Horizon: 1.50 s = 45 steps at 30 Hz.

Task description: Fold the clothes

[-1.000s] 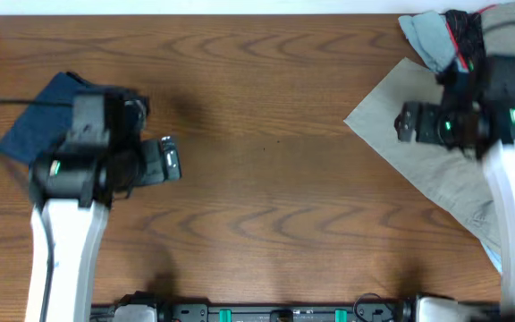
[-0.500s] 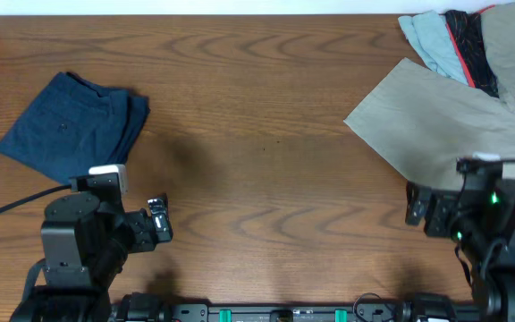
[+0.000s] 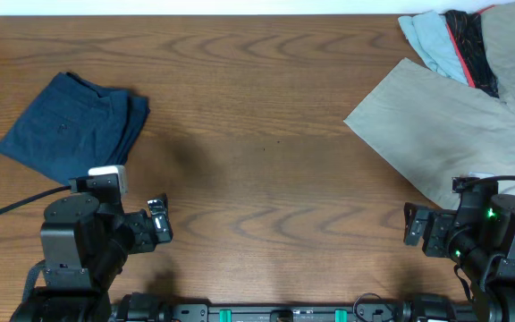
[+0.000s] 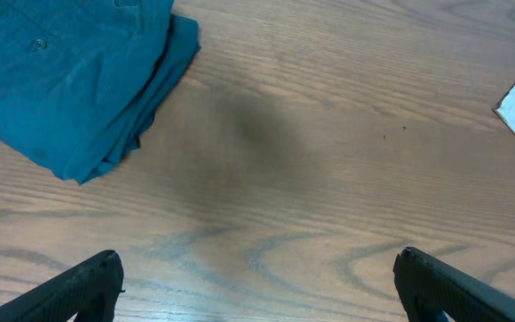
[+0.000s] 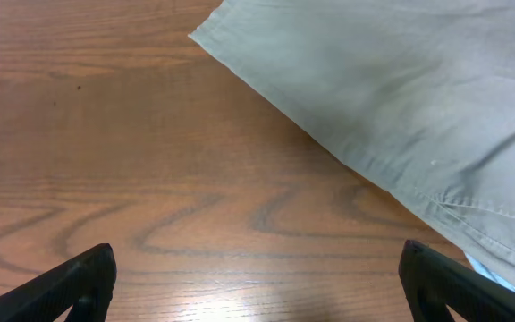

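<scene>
Navy shorts [image 3: 71,125] lie folded on the table [image 3: 266,107], ahead-left of the left gripper [image 4: 257,277] (spread and empty, as is the right gripper [image 5: 257,268]), so folding appears complete; next, only parking seems required.

Khaki garment [image 3: 454,134] and light blue cloth [image 3: 427,40] on wooden table [image 3: 266,107]

Illumination is bright, even and diffuse, from above. All 3 views are sharp. A soft dark shadow patch lies on the table [image 4: 257,152] beside the shorts [image 4: 70,80].
</scene>
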Each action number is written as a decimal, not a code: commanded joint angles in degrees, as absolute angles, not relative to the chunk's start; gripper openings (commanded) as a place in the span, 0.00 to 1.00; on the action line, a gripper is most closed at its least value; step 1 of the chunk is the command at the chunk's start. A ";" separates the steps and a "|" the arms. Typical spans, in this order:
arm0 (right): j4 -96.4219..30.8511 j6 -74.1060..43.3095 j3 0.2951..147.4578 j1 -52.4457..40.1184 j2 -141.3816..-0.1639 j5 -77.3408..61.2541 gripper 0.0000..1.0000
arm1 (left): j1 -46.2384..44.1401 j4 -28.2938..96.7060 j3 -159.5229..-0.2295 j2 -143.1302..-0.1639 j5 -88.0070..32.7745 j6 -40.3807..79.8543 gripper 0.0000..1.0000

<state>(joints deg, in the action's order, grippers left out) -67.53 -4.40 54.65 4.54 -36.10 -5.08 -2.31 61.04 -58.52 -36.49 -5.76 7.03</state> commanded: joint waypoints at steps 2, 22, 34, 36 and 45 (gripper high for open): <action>-67.57 -5.10 54.28 4.12 -35.90 -4.49 0.99 | -2.33 60.77 -58.22 -36.34 -5.10 6.68 0.98; -50.11 -4.49 39.46 -2.59 -12.12 -0.62 0.99 | -2.33 60.77 -58.22 -36.34 -5.10 6.68 0.98; -15.03 -3.99 12.40 -3.40 -0.45 0.05 0.99 | -2.33 60.77 -58.22 -36.34 -5.10 6.68 0.98; -6.48 -3.99 7.97 -3.40 -0.30 1.74 0.99 | -2.33 60.77 -58.22 -36.34 -5.10 6.68 0.98; -4.73 -3.73 0.32 -3.44 -0.27 1.83 0.99 | -2.33 60.77 -58.22 -36.34 -5.10 6.68 0.98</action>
<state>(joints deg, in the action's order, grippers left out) -2.48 -4.23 0.38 -2.98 -0.67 2.46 -2.31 60.99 -58.39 -36.53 -5.76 7.03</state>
